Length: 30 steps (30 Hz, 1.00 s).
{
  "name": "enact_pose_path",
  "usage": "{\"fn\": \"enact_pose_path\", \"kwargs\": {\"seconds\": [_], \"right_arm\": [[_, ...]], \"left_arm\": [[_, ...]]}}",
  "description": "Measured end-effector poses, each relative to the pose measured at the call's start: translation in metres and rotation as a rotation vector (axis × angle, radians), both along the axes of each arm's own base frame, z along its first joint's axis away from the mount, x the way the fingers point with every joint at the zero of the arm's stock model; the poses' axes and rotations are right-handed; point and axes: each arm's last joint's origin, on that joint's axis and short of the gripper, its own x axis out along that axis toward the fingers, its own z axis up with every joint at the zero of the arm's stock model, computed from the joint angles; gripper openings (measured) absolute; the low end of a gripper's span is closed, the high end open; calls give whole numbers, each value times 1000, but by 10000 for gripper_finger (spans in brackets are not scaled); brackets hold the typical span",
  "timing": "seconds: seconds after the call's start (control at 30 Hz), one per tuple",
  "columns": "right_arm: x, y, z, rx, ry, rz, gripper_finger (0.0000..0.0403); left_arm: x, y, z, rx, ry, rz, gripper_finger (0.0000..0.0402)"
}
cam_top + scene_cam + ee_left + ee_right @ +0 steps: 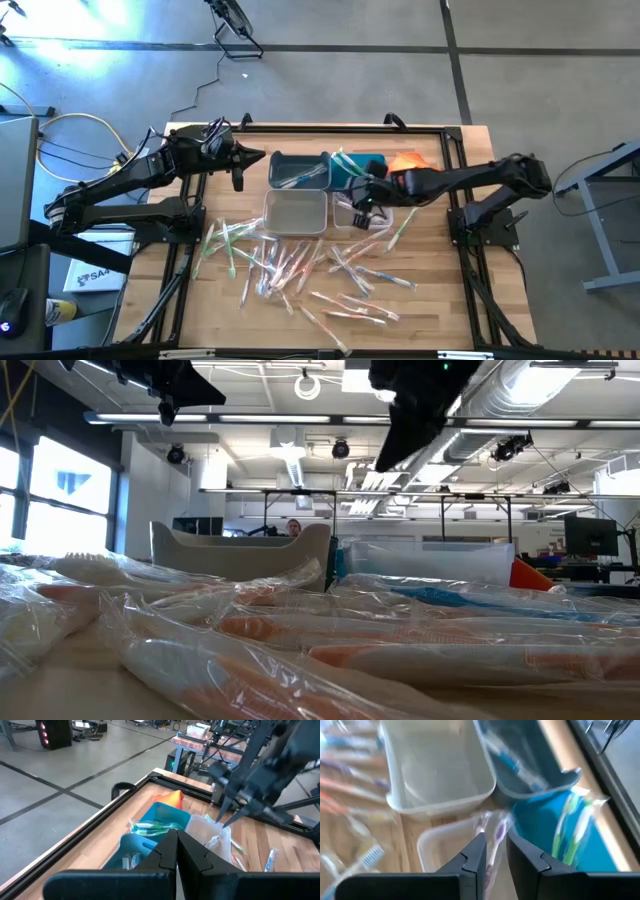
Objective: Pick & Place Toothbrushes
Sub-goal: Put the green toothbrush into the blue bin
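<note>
Many wrapped toothbrushes [300,268] lie loose on the near half of the wooden table and fill the low view [400,640]. My right gripper [358,197] hangs above the small white bin [350,215], fingers slanting down with a narrow gap [495,842]. Through that gap a purple-handled toothbrush [498,831] shows lying in the white bin [435,845], apart from the fingers. My left gripper [243,160] waits shut [176,837] in the air at the far left, next to the dark bin [298,170].
A dark blue-grey bin [535,765] holds blue toothbrushes. A teal bin [358,165] holds green ones [572,827]. An empty grey bin [295,212] stands left of the white one. An orange cloth [405,160] lies at the far right. A black frame borders the table.
</note>
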Motion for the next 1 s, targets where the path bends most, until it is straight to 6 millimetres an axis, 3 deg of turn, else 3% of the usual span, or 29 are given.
{"fn": "enact_pose_path", "kwargs": {"seconds": [0.27, 0.53, 1.0], "right_arm": [[-20, -1, 45, 28, -197, -16, 67], [-24, -1, 72, 49, -416, -23, 67], [-22, -8, 81, 0, -486, -9, 67]], "left_arm": [[0, 0, 0, 0, 0, 0, 0], [0, 0, 0, 0, 1, 0, 0], [0, 0, 0, 0, 2, 3, 0]]}}
